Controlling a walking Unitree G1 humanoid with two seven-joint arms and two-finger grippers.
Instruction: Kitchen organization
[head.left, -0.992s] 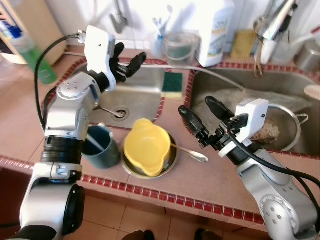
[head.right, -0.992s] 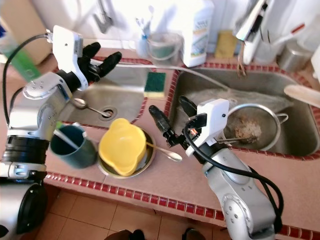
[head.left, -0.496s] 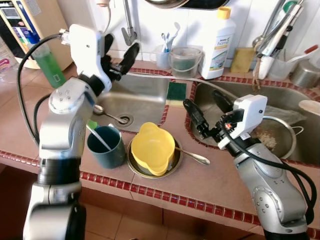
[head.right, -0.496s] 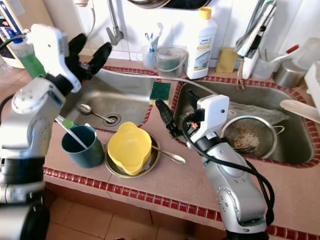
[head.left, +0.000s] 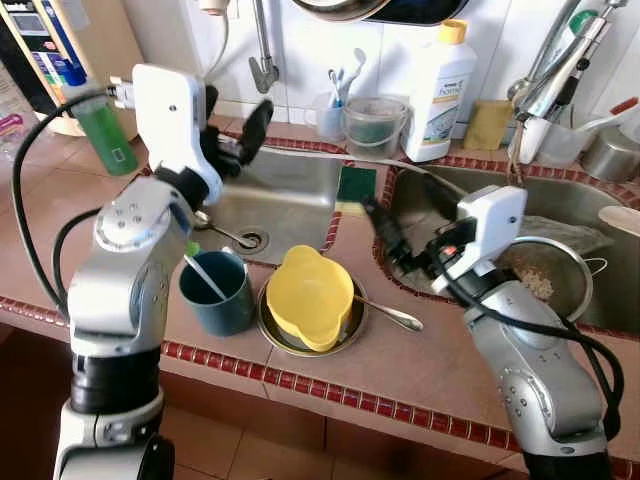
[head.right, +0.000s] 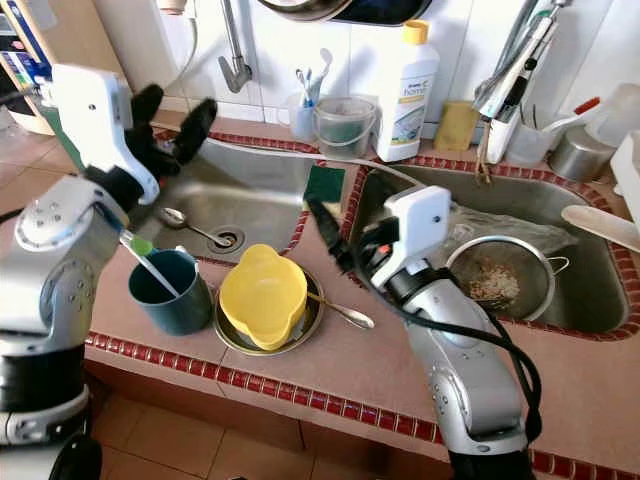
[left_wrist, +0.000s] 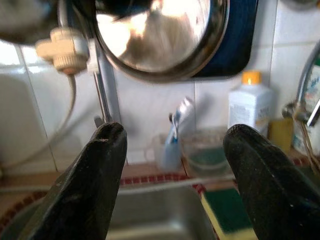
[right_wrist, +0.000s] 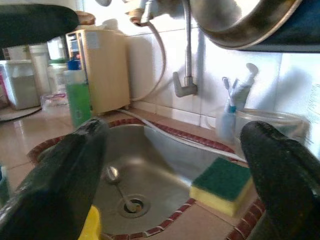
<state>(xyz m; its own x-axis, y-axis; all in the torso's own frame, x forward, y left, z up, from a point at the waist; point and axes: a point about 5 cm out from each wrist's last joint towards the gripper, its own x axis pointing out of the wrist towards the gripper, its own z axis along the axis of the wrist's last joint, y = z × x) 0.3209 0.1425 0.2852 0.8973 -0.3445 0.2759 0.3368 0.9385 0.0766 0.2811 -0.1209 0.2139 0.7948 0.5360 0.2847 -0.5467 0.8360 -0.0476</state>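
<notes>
A yellow bowl (head.left: 308, 297) sits tilted on a metal plate (head.left: 352, 322) on the tiled counter, with a spoon (head.left: 392, 316) lying beside it. A teal cup (head.left: 216, 298) holding a green-tipped utensil stands to its left. My left gripper (head.left: 235, 120) hangs open above the left sink (head.left: 295, 195), where another spoon (head.left: 214, 228) lies near the drain. My right gripper (head.left: 408, 215) is open and empty over the ridge between the sinks, just behind the bowl. A green sponge (right_wrist: 222, 184) rests on that ridge.
A metal strainer (head.left: 548, 272) with food scraps lies in the right sink (head.left: 590, 205). A white detergent bottle (head.left: 440, 65), a toothbrush holder (left_wrist: 172, 145), a clear tub (head.left: 373, 125) and a green bottle (head.left: 100, 128) line the back. A pan (left_wrist: 160, 35) hangs on the wall.
The camera has risen and tilted, showing more of the back wall. My left gripper lifted higher above the left sink. My right gripper moved slightly back toward the sink ridge, still open.
</notes>
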